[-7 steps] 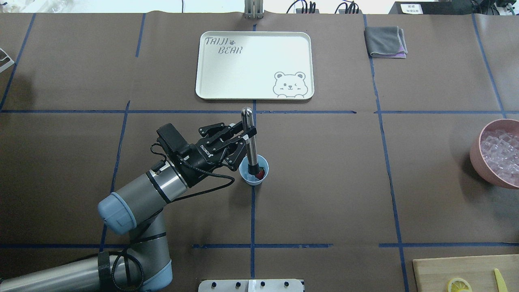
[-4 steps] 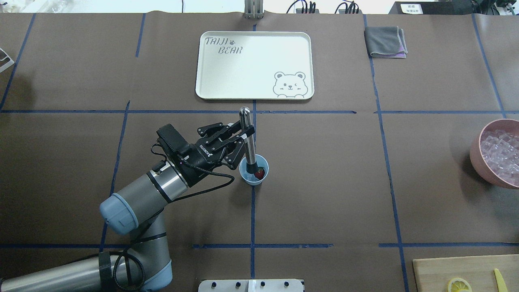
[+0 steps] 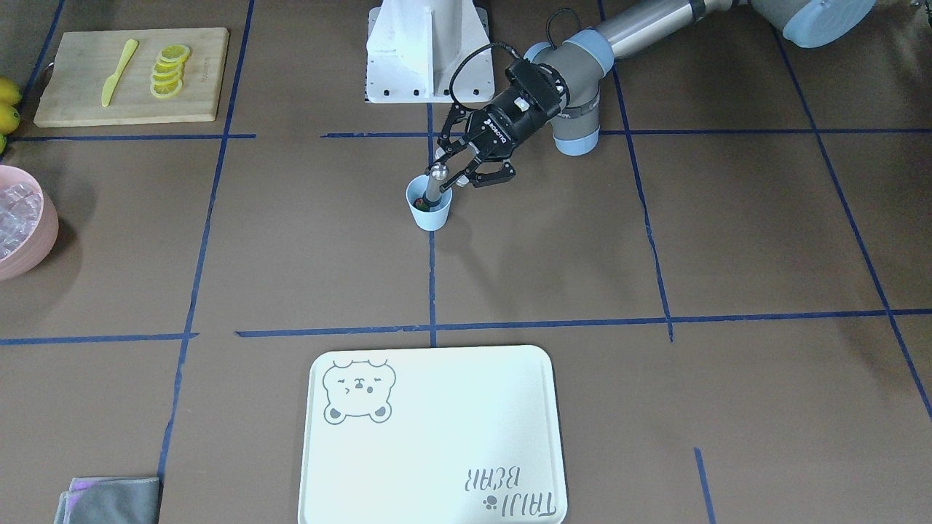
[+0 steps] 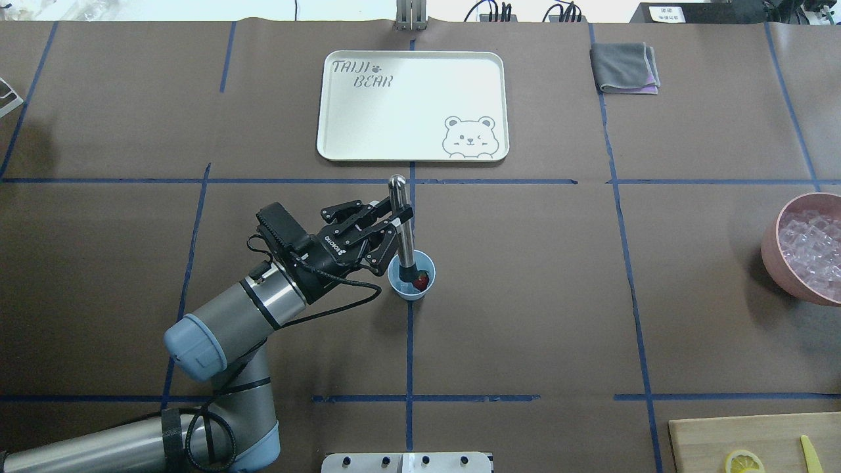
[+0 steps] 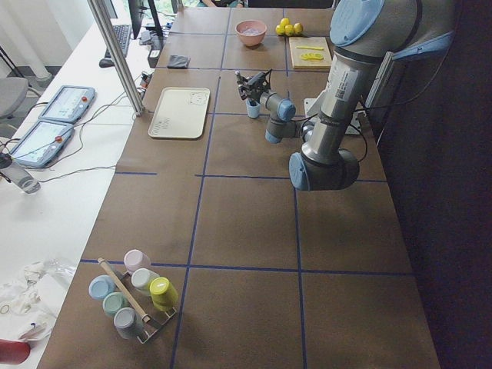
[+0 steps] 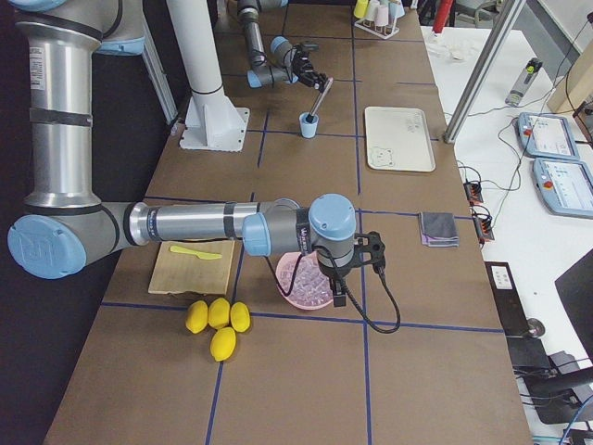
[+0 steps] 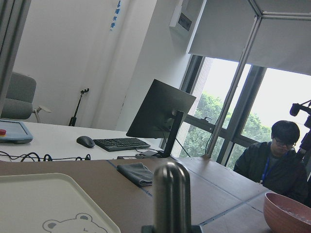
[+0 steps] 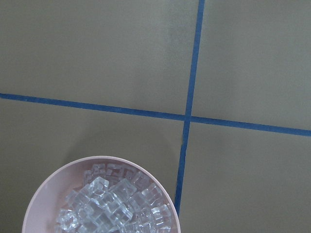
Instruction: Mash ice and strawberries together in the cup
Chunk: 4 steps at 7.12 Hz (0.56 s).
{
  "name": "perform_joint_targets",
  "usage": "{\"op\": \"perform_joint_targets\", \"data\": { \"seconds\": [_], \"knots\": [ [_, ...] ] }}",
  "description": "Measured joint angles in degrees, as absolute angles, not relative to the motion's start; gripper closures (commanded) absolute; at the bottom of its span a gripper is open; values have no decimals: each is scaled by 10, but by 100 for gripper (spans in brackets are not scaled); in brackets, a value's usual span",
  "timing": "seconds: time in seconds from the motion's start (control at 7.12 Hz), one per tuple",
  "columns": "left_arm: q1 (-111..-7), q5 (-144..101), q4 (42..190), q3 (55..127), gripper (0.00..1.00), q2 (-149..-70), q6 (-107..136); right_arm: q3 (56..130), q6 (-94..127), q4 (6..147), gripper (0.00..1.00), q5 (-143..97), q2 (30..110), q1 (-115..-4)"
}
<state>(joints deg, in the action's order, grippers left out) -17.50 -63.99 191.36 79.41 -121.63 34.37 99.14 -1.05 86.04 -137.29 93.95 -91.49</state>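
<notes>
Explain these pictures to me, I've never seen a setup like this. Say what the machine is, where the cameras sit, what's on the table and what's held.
These are two robot arms at a taped table, filmed from above, from across, from both ends and from each wrist. The left gripper is shut on a metal muddler whose lower end is in the blue cup, beside a strawberry. The right gripper hangs over a pink bowl of ice; it is open. Also there: a white tray, a folded cloth, and a cutting board with lemon slices and a yellow knife.
</notes>
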Motion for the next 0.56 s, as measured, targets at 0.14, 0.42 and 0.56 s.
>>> {"op": "perform_joint_targets", "data": {
  "seconds": [0.14, 0.42, 0.56],
  "knots": [
    [-175, -640, 1914, 791, 100, -1216, 344, 991, -11, 860, 1, -1373, 940, -915],
    [-174, -638, 1914, 787, 100, -1216, 344, 991, -11, 860, 1, -1373, 940, -915],
    [-174, -637, 1913, 787, 100, -1216, 344, 991, -11, 860, 1, -1373, 941, -915]
  ]
}}
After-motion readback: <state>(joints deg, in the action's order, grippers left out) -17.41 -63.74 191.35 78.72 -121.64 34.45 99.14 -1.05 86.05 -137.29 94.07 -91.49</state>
